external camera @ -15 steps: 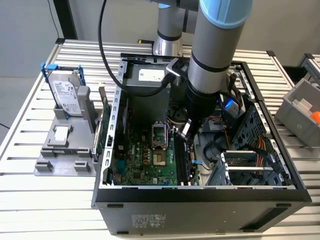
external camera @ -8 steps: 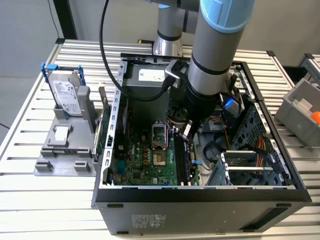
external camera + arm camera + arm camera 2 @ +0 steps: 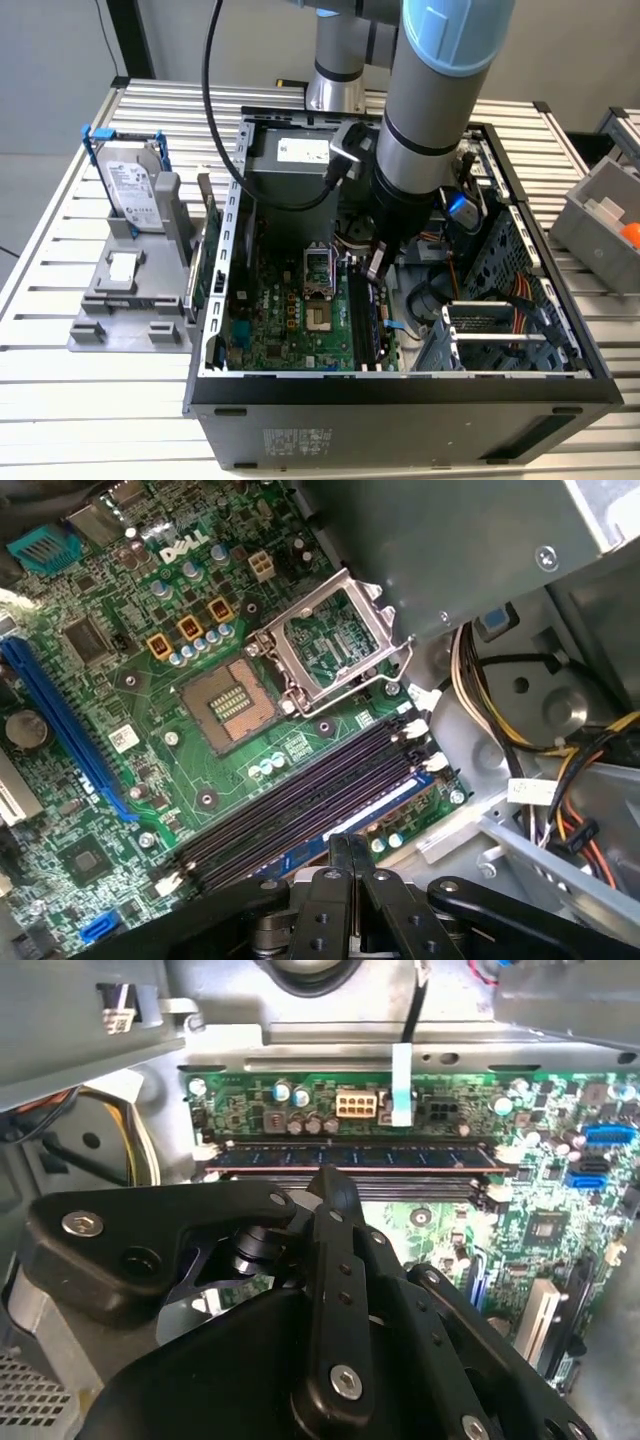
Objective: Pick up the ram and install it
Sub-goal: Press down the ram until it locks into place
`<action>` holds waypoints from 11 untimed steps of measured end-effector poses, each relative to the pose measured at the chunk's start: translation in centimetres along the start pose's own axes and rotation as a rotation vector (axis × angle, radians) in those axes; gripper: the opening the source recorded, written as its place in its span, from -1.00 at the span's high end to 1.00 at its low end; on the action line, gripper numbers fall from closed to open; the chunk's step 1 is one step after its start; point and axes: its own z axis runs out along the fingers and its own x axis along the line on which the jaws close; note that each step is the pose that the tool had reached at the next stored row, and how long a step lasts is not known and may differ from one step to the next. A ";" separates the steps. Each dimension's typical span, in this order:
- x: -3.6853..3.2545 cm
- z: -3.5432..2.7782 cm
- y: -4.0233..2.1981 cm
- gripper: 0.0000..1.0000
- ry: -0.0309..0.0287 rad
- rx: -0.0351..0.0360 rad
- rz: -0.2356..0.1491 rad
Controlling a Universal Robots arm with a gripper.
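While the gripper (image 3: pixel 340 855) hovers closed, one ram (image 3: pixel 350 1155) occupies one of four slots (image 3: pixel 300 800).

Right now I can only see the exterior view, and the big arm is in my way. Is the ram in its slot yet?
Observer: Yes. In the second wrist view a ram stick stands in the slot nearest the board's edge, and the slots beside it are bare.
Operator: Is the gripper holding it?
Observer: In the first wrist view the gripper has its fingers closed together right over that stick. I cannot tell whether they touch it.
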 end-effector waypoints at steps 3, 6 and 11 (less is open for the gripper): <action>0.00 0.05 -0.01 1.00 0.0015 -0.0053 -0.034; 0.00 0.07 -0.02 1.00 0.0056 -0.0133 -0.061; -0.08 0.09 -0.14 1.00 0.0082 -0.0193 -0.118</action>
